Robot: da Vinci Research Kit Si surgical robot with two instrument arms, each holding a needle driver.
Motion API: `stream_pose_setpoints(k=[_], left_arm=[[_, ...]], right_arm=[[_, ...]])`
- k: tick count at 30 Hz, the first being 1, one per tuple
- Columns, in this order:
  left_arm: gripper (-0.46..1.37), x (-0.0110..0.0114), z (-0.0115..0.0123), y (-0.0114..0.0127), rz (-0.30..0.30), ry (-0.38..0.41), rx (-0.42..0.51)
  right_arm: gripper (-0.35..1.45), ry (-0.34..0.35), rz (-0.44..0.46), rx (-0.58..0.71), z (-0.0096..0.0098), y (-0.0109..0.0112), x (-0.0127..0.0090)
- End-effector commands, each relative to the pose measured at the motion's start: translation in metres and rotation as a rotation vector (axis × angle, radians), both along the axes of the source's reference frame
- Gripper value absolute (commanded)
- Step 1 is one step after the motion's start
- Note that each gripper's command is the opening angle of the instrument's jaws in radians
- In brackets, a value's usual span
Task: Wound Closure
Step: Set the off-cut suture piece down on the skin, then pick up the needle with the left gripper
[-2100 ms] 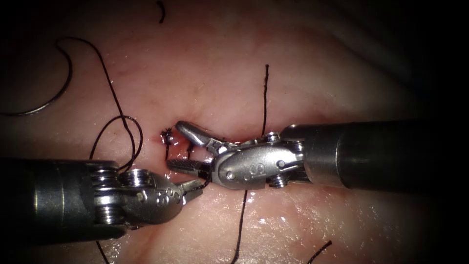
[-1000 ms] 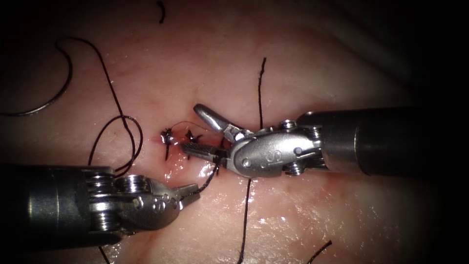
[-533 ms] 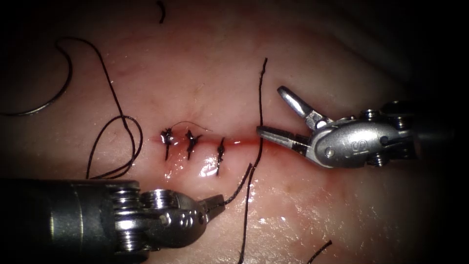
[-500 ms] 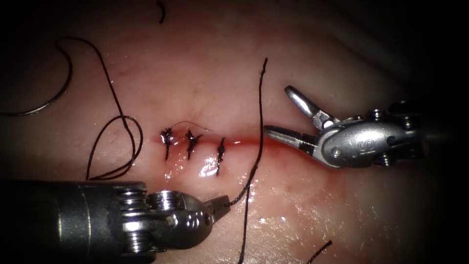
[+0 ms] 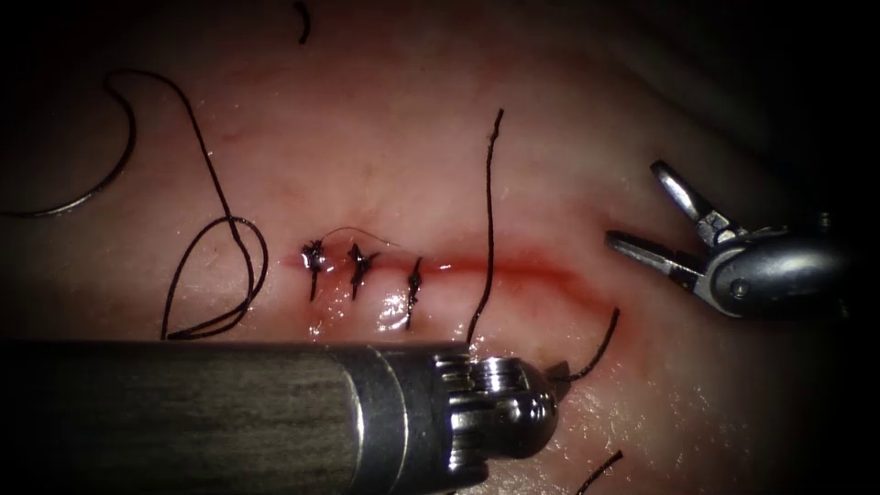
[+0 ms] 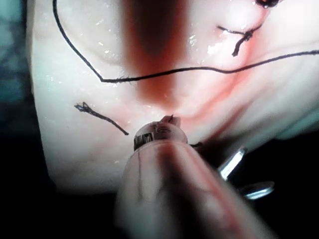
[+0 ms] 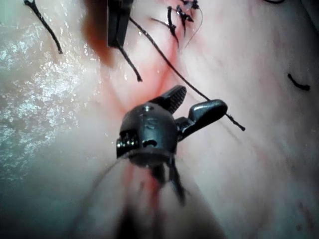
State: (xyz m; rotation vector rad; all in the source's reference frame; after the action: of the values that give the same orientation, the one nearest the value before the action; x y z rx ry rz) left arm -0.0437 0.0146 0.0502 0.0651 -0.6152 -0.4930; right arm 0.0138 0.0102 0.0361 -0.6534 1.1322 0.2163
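left tool advanced rightward, thread up-right

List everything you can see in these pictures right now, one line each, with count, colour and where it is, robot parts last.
tissue: one, pale pink, under everything.
cut: one, red line running left to right, open part at its right.
stitches: three, black knots, along the cut's left part.
needle: one, dark curved, lying free on the tissue far left, not in it.
thread: one long black strand, looping from the needle.
long thread piece: one, black, crossing the cut.
cut ends of thread: two, black, top and bottom edges.
red fluid: red smear along the cut.
left tool: one, steel, below the cut, holding a short thread end.
right tool: one, steel, right of the cut, fingers open, holding nothing.
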Motion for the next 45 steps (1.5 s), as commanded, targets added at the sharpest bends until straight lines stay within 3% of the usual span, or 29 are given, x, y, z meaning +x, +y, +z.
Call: stream_pose_setpoints(k=[1,7,11,13,19,23,28,31,33,39,43,45], left_arm=[[-0.35,-0.0007,0.0008,-0.0004,0.004,-0.009,0.007],[-0.35,-0.0035,0.0044,-0.0014,0.014,-0.072,0.027],[-0.33,-0.0046,0.0054,-0.002,0.037,-0.097,0.055],[-0.04,-0.0049,0.0058,-0.0022,0.048,-0.1,0.073],[0.55,-0.0046,0.0074,-0.0035,0.113,-0.079,0.139],[0.64,-0.0036,0.0078,-0.0035,0.099,-0.094,0.19],[0.76,-0.0011,0.007,-0.0027,0.044,-0.178,0.196],[0.65,0.0011,0.0065,-0.0024,0.033,-0.202,0.219],[0.46,0.0028,0.0061,-0.0022,0.035,-0.212,0.236],[0.28,0.0069,0.0049,-0.001,-0.017,-0.281,0.211],[0.43,0.0078,0.0045,-0.0007,-0.03,-0.287,0.196],[0.65,0.0078,0.0042,-0.0008,-0.035,-0.277,0.193]], right_arm=[[1.03,-0.011,0.005,0.002,-0.0001,0.0,-0.0002],[1.05,-0.03,0.018,0.001,0.0,-0.0001,-0.0004],[1.06,-0.03,0.018,0.0,0.0,-0.0001,-0.0004],[1.07,-0.03,0.018,0.0,0.0001,-0.0001,-0.0004],[1.08,-0.031,0.019,0.0,0.0001,-0.0002,-0.0003],[1.12,-0.032,0.02,0.0,0.0001,-0.0002,-0.0001],[1.17,-0.034,0.024,-0.002,0.0002,-0.0003,0.0003],[1.2,-0.035,0.026,-0.003,0.0003,-0.0004,0.0006],[1.21,-0.039,0.026,-0.009,0.0004,-0.0005,0.0007],[1.27,-0.032,0.035,0.0,0.0007,-0.0008,0.0013],[1.28,-0.025,0.044,0.01,0.0008,-0.0014,0.0018],[1.28,-0.024,0.047,0.007,0.0008,-0.0017,0.0019]])
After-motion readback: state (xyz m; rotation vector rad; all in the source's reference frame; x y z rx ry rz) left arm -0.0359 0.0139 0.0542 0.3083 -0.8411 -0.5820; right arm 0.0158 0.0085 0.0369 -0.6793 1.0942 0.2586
